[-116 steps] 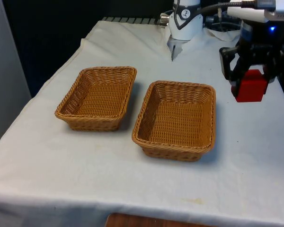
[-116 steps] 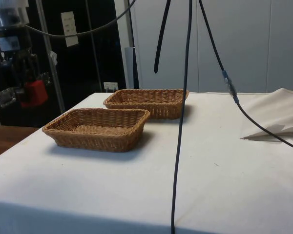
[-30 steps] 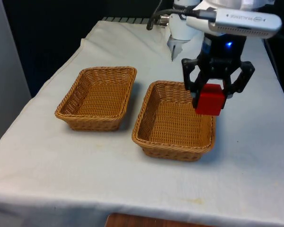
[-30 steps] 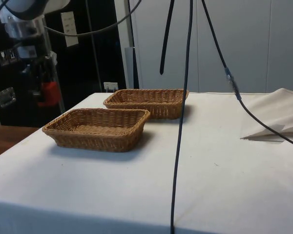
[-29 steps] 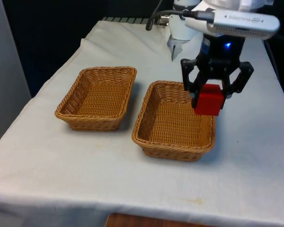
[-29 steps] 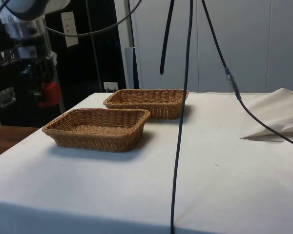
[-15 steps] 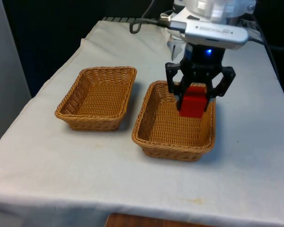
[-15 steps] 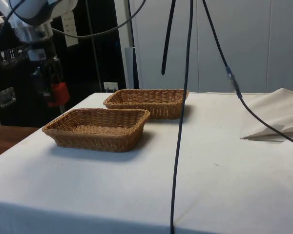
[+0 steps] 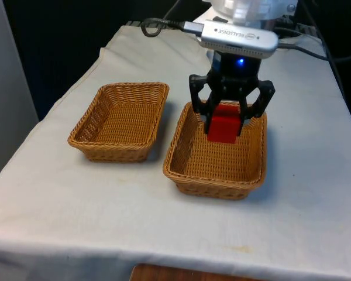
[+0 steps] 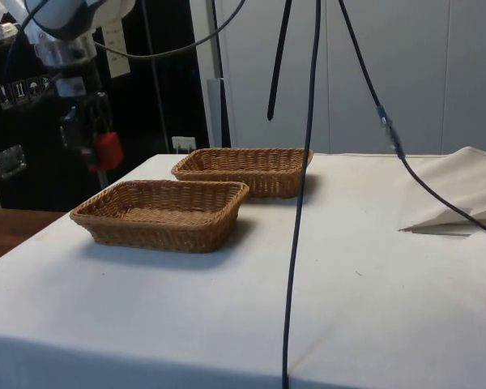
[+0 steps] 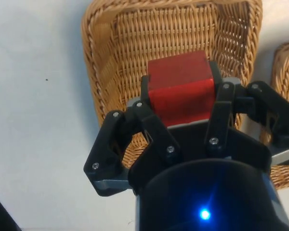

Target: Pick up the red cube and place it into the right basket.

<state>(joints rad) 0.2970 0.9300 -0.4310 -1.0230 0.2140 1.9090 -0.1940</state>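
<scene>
Two baskets ahead; my gripper point(image 9: 224, 130) clamps red cube point(image 9: 223, 124) above right basket point(image 9: 194, 170). I judge: centre it over weave, lower, then release, clear of rim.

No lettering, number or brand can be read on any item except the camera bar above the gripper, which reads REALSENSE. In the side view, a white label point(image 10: 116, 57) is fixed upright on the dark cabinet point(image 10: 166, 97) behind the table. It carries dark print that is too small to make out. Lower on the same cabinet front, there is a row of small white symbols.
</scene>
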